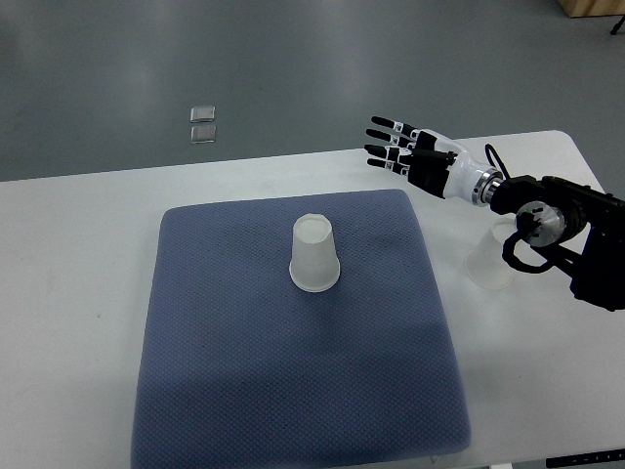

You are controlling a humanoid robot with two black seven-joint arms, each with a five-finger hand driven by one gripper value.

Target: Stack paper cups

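Our right robot hand (405, 151) hovers spread and empty, so we judge grasping comes first: drop to the counter cup (488, 266) (half-hidden), then cap the mat's inverted cup (314, 254).

The right arm (562, 220) is reaching in from the right edge, its black links lying low and its forearm angling up and to the left. The white wrist (467, 181) is joining it to the right hand (410, 156), which is hanging in the air with its fingers (386, 137) stretched out straight toward the left, slightly spread and gripping nothing. The thumb is hard to make out, probably tucked under the palm.
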